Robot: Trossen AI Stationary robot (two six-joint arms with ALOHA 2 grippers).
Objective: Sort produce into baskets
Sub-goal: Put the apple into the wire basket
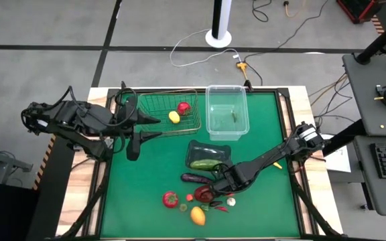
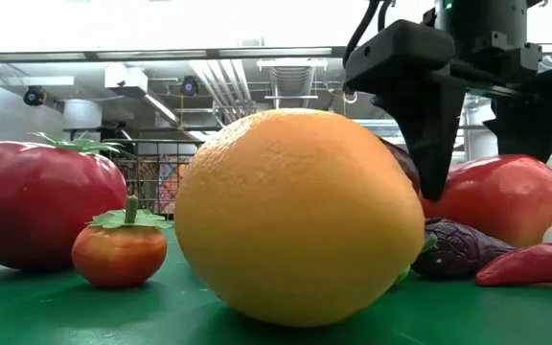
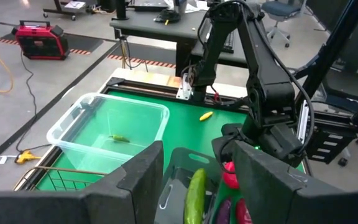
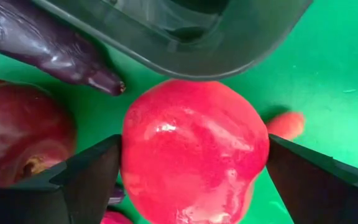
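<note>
My right gripper [image 1: 214, 189] is down among the loose produce at the table's near middle, its fingers on either side of a bright red round fruit [image 4: 194, 152]. A dark-red round fruit [image 1: 204, 194] and a purple eggplant [image 1: 194, 178] lie right beside it. My left gripper [image 1: 150, 128] hangs open and empty by the wire basket [image 1: 154, 112], which holds a yellow lemon [image 1: 173, 117] and a red round fruit [image 1: 183, 107]. The clear tub [image 1: 214, 127] holds a small green chili [image 3: 119, 138]. A green cucumber [image 1: 205, 164] lies in the dark tray [image 1: 196, 148]. My right gripper straddles the bright red round fruit across its widest part, one finger [image 4: 89, 177] on one side and the other finger [image 4: 312, 180] on the opposite side [image 4: 260, 149]. The fingers point down from above [image 2: 436, 134]. The fruit still rests on the mat.
A tomato [image 1: 171, 199], a tiny tomato [image 2: 120, 249], an orange-yellow fruit [image 1: 198, 215], white garlic [image 1: 231, 201] and red chilies [image 1: 220, 208] lie close around my right gripper. A small yellow piece [image 1: 277, 164] lies toward the table's right.
</note>
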